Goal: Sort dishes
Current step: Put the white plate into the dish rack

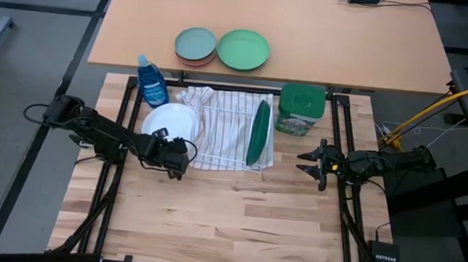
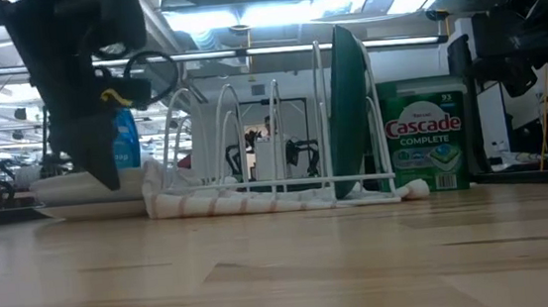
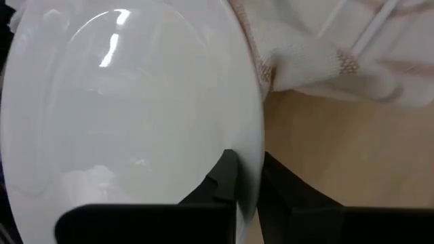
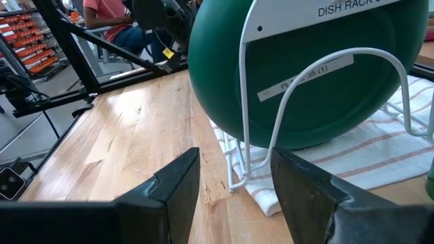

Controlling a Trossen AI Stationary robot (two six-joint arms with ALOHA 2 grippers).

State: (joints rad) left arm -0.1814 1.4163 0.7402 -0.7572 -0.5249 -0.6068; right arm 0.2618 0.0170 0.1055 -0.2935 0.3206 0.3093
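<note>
**Left gripper on white plate rim, green plate racked**

The left arm reached in from the left edge of the high view, elbow bent, wrist angled toward frame centre. The left gripper (image 1: 175,156) sat low at the near edge of the white plate (image 1: 170,123), and its fingers (image 3: 220,181) were clenched on the plate's rim, one on each side. That plate lay flat at the left end of the striped towel (image 1: 221,130), centre-left of the frame. The dark green plate (image 1: 258,133) stood upright on edge in the wire rack (image 2: 273,139), toward its right end. The right arm stretched in level from the right edge; the right gripper (image 1: 308,163) hovered just right of the rack, fingers spread, holding nothing.
</note>
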